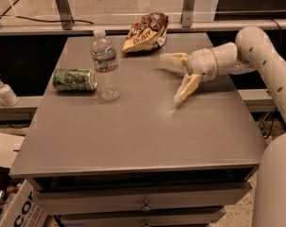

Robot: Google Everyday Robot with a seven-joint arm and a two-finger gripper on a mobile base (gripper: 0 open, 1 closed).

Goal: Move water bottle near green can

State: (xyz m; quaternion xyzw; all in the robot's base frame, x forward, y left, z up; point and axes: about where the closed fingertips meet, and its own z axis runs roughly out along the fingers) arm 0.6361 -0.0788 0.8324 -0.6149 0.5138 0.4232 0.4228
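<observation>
The water bottle (pixel 105 65) stands upright on the grey table (pixel 133 131) at its left side, clear and ribbed with a white cap and a red-and-white label. The green can (pixel 74 79) lies on its side just left of the bottle, a small gap between them. My gripper (pixel 174 77) is open and empty, well to the right of the bottle, over the middle right of the table, its cream fingers (pixel 185 88) spread wide.
A brown-and-yellow snack bag (pixel 144 32) lies at the table's back middle. A white pump bottle (pixel 4 91) stands on a ledge to the left. Drawers sit below the table front. Cardboard boxes (pixel 15 202) stand at the lower left.
</observation>
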